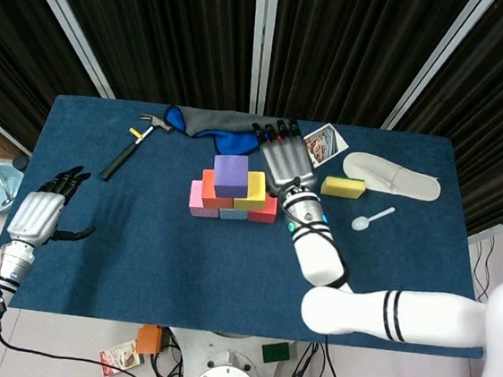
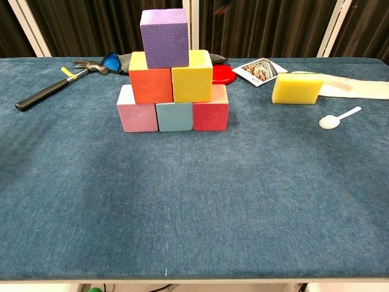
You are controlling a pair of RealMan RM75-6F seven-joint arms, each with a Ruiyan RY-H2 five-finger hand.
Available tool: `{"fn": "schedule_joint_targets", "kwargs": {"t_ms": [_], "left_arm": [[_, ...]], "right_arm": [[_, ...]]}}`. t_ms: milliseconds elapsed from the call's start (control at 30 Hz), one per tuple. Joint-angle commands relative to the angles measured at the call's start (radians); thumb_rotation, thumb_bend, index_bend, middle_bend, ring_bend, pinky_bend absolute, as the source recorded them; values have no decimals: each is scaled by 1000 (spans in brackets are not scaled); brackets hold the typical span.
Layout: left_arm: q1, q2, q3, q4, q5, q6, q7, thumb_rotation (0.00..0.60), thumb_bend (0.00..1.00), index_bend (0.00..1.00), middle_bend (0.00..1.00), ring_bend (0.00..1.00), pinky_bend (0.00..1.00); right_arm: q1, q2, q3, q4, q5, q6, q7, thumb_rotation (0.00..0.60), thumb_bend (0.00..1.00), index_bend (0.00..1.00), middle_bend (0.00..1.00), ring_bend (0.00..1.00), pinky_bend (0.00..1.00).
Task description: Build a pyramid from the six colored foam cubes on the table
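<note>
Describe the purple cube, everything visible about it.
The purple cube looks like foam with a fine embossed texture and crisp edges. It sits upright at the top of the pyramid, resting on the orange cube and the yellow cube, straddling their seam. No hand touches it; the right hand is beside the stack, apart.
</note>
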Motion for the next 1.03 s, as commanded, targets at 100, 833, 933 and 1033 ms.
{"fn": "schedule_joint_targets", "kwargs": {"t_ms": [100, 833, 933, 1033], "left_arm": [[44, -24, -11, 73, 28, 107, 3, 558, 154, 84, 26, 61, 198], [223, -44, 100, 57, 178, 336, 40, 600, 154, 86, 26, 61, 186], [234, -53, 104, 50, 182, 341, 49, 600, 154, 86, 27, 61, 184], [243, -60, 104, 51, 186, 348, 52, 600, 154, 86, 26, 61, 185]], "right_arm": [[-412, 238, -238, -167, -591, 95, 377, 600, 191, 44, 91, 15, 0], [-1123, 95, -511, 391, -1300, 491, 1090, 600, 214, 0, 0, 0, 0], [-1145, 74, -498, 413, -1315, 488, 1085, 600, 215, 0, 0, 0, 0], [-1160, 60, -488, 420, -1328, 472, 1084, 600, 215, 0, 0, 0, 0]]}}
